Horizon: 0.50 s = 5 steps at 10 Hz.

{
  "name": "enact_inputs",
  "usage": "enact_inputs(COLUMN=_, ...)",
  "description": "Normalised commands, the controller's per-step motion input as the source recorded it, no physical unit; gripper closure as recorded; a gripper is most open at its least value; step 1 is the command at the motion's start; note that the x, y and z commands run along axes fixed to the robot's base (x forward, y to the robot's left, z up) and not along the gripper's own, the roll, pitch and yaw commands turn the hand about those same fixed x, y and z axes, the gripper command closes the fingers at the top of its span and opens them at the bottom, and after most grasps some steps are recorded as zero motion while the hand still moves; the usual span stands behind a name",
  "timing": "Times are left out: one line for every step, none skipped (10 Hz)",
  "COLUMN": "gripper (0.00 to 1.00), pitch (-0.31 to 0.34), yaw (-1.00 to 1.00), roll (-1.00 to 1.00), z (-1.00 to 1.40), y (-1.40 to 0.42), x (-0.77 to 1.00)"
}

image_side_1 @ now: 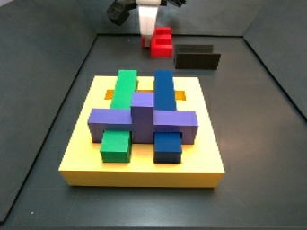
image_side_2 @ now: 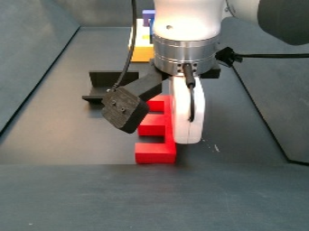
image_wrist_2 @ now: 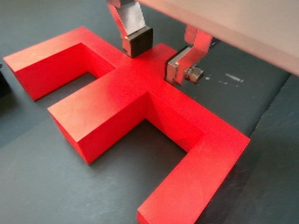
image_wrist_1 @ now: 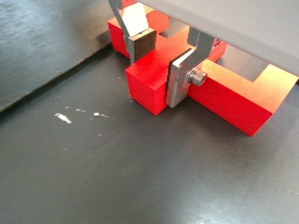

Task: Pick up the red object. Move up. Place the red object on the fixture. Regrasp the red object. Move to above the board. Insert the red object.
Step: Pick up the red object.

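The red object (image_wrist_1: 233,101) lies flat on the dark floor, a blocky bar with prongs (image_wrist_2: 128,105). My gripper (image_wrist_1: 162,66) is down over it, and its two silver fingers clamp a short stub from either side (image_wrist_2: 158,54). One finger plate (image_wrist_1: 179,79) sits flush against the stub's side face. In a side view the red object (image_side_1: 160,38) rests at the far end, just beside the dark fixture (image_side_1: 198,58), with my gripper (image_side_1: 147,18) above it. The yellow board (image_side_1: 84,162) lies nearer, apart from both.
The board carries green (image_side_1: 125,90), blue (image_side_1: 163,94) and purple (image_side_1: 114,117) blocks. Raised walls bound the floor on both sides (image_side_1: 48,99). A white scuff (image_wrist_1: 76,115) marks the floor near the red object. The fixture (image_side_2: 97,90) stands to one side of the arm.
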Motion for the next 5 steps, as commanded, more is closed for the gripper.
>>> enact_inputs(gripper=1.00, pitch=0.000, yaw=0.00, roll=0.00, z=0.00, y=0.00, x=0.00)
enact_inputs(gripper=1.00, pitch=0.000, yaw=0.00, roll=0.00, z=0.00, y=0.00, x=0.00)
enact_inputs(gripper=1.00, pitch=0.000, yaw=0.00, roll=0.00, z=0.00, y=0.00, x=0.00)
enact_inputs(gripper=1.00, pitch=0.000, yaw=0.00, roll=0.00, z=0.00, y=0.00, x=0.00)
enact_inputs(gripper=1.00, pitch=0.000, yaw=0.00, roll=0.00, z=0.00, y=0.00, x=0.00)
